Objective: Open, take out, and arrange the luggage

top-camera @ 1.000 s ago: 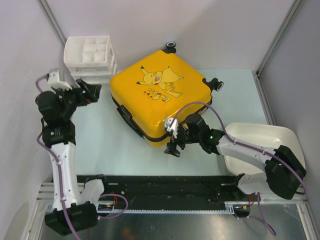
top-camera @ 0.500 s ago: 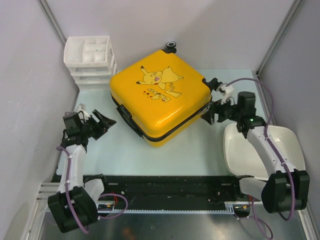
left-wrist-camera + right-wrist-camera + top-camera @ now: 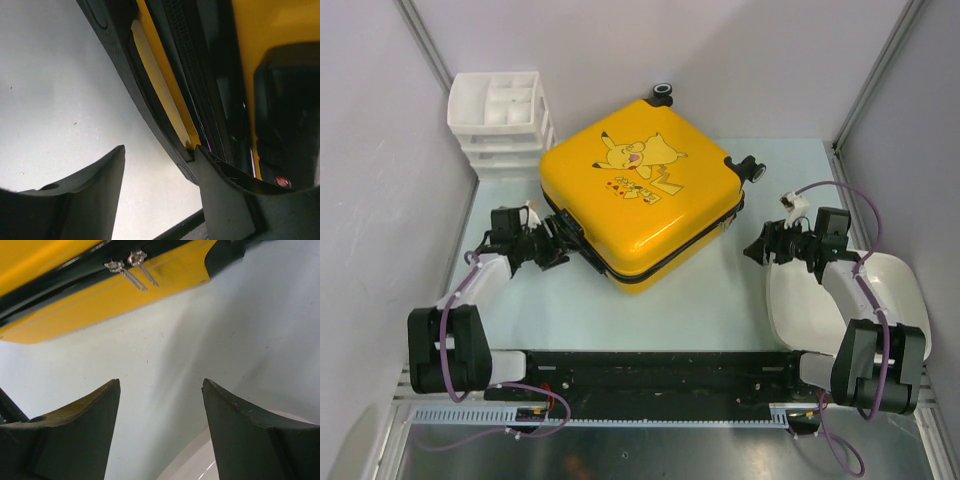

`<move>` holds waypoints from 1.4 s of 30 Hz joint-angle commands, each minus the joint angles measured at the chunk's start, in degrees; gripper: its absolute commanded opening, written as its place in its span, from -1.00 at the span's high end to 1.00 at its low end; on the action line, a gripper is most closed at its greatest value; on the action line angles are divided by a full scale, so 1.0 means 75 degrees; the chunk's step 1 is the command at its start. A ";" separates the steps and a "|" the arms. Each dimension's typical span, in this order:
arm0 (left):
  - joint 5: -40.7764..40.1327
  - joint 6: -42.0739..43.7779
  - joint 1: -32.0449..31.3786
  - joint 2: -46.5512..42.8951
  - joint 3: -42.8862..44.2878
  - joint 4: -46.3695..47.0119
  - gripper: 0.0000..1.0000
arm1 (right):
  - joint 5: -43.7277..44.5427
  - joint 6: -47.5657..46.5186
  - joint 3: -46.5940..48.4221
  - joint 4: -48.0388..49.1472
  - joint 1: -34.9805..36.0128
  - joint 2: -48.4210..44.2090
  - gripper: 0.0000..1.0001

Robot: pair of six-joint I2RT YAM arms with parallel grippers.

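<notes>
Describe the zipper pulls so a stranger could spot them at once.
Start at the yellow suitcase in the middle of the table. Along its side facing the right arm runs a black zipper band between the yellow shells. Two silver pulls sit there side by side, the only shiny metal against black and yellow.

The pale green table (image 3: 700, 300) carries a closed yellow Pikachu suitcase (image 3: 640, 200) lying flat mid-table, a white drawer unit (image 3: 500, 125) just beside it at far left, and a white tub (image 3: 910, 290) at right
</notes>
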 commanded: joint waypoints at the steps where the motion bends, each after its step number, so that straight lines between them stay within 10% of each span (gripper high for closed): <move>1: -0.0002 -0.0240 -0.0128 0.0492 0.0346 0.0730 -0.21 | -0.0184 -0.0263 -0.0518 0.1253 0.0007 -0.0131 -0.44; 6: -0.0272 -0.0368 -0.0012 0.1242 0.0464 0.0755 0.05 | -0.0219 -0.0017 -0.0918 0.2576 0.0323 -0.0178 -0.45; 13: -0.0260 0.0017 0.0610 0.1910 0.0663 0.0743 0.98 | 0.0283 0.0111 -0.1294 0.4136 0.0980 0.0009 -0.29; 23: -0.0166 0.0217 0.0739 0.2204 0.0956 0.0731 0.99 | 0.1280 -0.0063 -0.1306 0.5719 0.1753 0.0900 0.22; 42: -0.0084 0.0205 0.0751 0.2333 0.1132 0.0696 1.00 | 0.1655 -0.0649 -0.1072 0.6365 0.2152 0.1591 0.38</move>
